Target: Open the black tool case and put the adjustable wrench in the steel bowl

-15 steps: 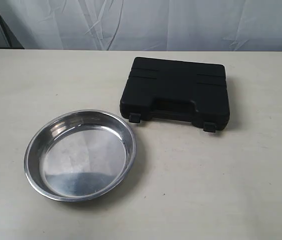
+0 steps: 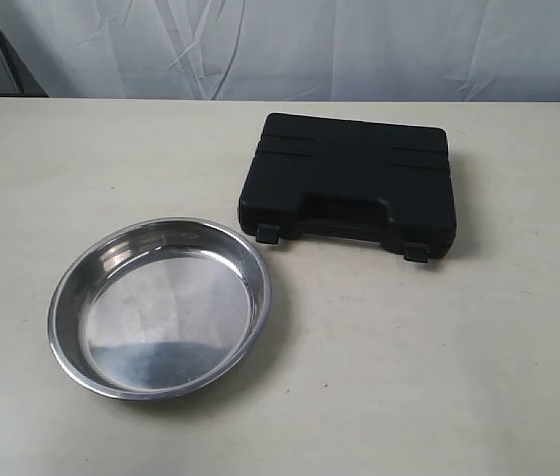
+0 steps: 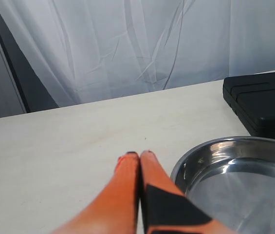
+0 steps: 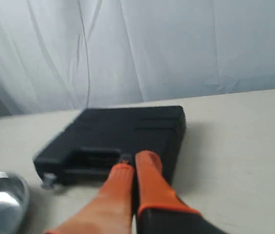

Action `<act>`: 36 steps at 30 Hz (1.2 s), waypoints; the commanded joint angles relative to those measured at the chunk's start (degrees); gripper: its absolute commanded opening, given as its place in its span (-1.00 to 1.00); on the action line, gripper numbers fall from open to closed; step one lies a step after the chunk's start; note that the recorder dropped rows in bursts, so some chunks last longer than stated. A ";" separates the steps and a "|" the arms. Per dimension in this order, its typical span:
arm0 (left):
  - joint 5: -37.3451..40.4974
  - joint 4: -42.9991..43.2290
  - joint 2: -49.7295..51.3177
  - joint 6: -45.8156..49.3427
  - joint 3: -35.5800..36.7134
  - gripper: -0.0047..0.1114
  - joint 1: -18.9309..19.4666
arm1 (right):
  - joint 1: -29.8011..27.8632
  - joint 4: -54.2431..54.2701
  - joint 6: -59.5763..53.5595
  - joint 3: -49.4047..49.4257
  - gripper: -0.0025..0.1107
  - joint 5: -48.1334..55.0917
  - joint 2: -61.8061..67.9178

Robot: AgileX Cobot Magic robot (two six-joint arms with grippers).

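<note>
The black tool case (image 2: 349,185) lies closed on the table at the back right, its handle slot and two latches facing the front. It also shows as the tool case (image 4: 113,139) and at the edge as the tool case (image 3: 264,100). The steel bowl (image 2: 159,307) sits empty at the front left, seen too as the steel bowl (image 3: 239,175) and the steel bowl (image 4: 1,200). The adjustable wrench is hidden. My left gripper (image 3: 139,155) is shut, empty, beside the bowl's rim. My right gripper (image 4: 135,161) is shut, empty, in front of the case. Neither gripper shows in the exterior view.
A pale tabletop (image 2: 438,367) carries both things. A white curtain (image 2: 289,45) hangs behind the table's far edge, with a dark gap (image 3: 10,73) at its left side.
A dark sliver at the lower right edge of the exterior view has gone out of sight. The case and bowl have not moved.
</note>
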 commanded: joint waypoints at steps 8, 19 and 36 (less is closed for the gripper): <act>-0.44 -0.15 0.20 -0.11 -0.12 -0.91 -0.21 | -0.18 44.68 0.68 0.14 -0.97 -16.90 -0.30; -0.44 -0.15 0.20 -0.11 -0.12 -0.91 -0.21 | -0.18 35.74 -4.56 -6.83 -0.97 -5.72 -0.30; -0.44 -0.15 0.20 -0.11 -0.12 -0.91 -0.21 | -0.18 7.78 -14.30 -29.06 -0.97 7.11 27.90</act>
